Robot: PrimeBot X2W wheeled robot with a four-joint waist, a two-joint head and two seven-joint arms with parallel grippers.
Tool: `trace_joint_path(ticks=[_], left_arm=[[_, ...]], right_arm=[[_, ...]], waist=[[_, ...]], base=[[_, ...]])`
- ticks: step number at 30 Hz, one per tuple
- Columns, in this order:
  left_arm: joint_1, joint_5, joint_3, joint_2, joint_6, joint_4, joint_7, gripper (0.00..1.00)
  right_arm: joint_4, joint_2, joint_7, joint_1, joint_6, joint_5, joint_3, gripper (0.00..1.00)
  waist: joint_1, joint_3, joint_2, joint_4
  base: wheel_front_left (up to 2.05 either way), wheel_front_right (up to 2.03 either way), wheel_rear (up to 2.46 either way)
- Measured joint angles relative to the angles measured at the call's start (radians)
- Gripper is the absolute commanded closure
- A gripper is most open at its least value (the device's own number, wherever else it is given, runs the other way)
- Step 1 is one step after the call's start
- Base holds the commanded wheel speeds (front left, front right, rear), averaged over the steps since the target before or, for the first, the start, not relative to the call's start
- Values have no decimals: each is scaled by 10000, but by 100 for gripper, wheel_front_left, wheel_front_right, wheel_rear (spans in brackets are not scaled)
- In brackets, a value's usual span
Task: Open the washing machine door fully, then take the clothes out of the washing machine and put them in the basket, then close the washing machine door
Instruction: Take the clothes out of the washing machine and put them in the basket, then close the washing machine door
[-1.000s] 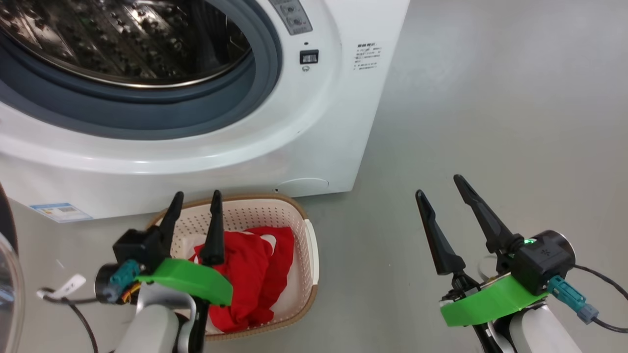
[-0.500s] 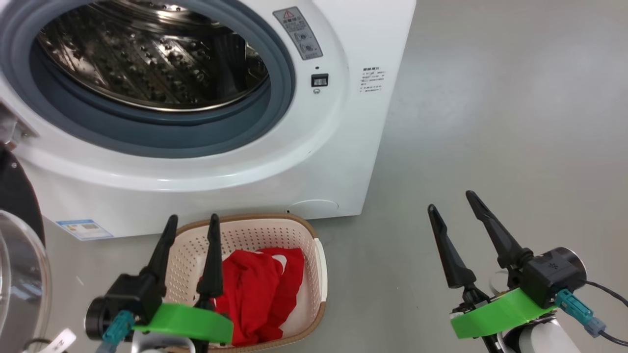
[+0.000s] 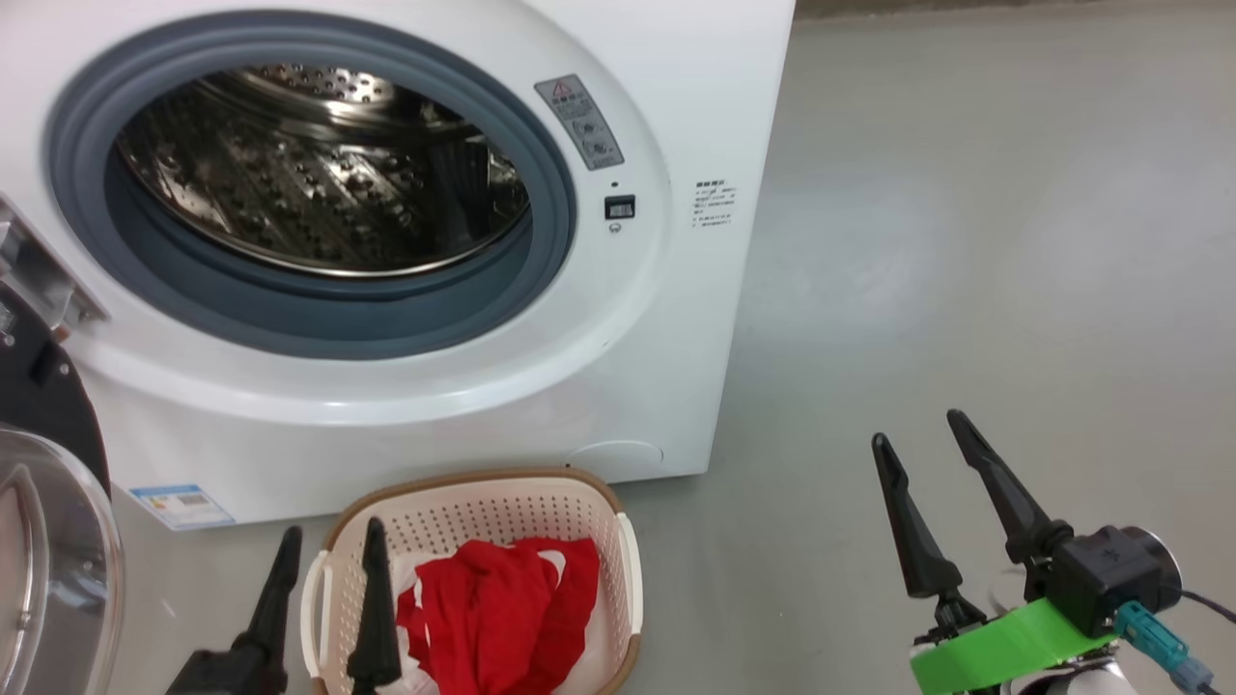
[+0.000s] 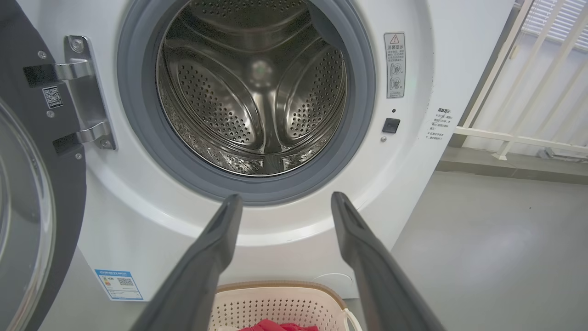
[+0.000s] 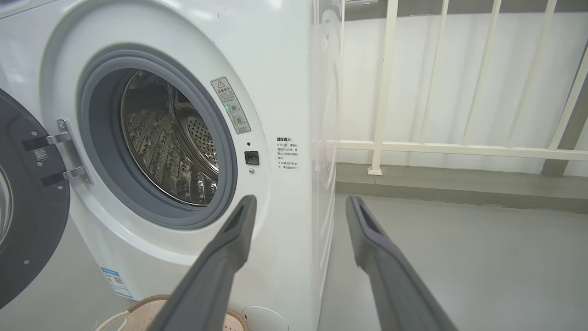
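The left gripper (image 3: 331, 531) hangs with its fingers spread and nothing between them, low in front of the machine (image 3: 618, 367) and pointing at its opening. The right gripper (image 3: 917, 428) is likewise released and empty, off past the machine's right corner. The basket (image 3: 483, 512) sits on the floor (image 3: 966, 241) just before the machine's front. It holds the clothes (image 3: 492, 608), red pieces with some white showing. The drum (image 3: 319, 193) looks bare in all three views, so unloading seems finished and closing is the step in hand. The door (image 3: 43, 415) stands swung wide off the machine's left side on its hinge (image 4: 85, 92), glass bowl facing outward. The next move likely calls for the left arm to reach out past the machine's left edge, get behind the door's black rim and sweep it round to the opening until it latches. The basket lies close under the machine's front, so the door's arc may pass just above its rim. That clearance cannot be judged from here. Right of the machine the floor lies open as far as a pale railing (image 5: 381, 92) behind the machine, leaving the right arm ample room to keep clear.
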Motion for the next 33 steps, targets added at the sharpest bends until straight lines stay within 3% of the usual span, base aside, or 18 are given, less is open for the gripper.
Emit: trace_joint_path(ticks=[13,33], left_arm=[[1027,-157,215,203,299,-637,33,0],[1214,-144,54,341,311,-832,75,0]], right_arm=[[-125,13,0,762,0,-178,-117,0],[-309,73,0,1177,0,-146,-362,0]], waist=[[0,-773,0,-159],[0,-865,0,-209]], base=[[0,0,0],[-6,5,0]])
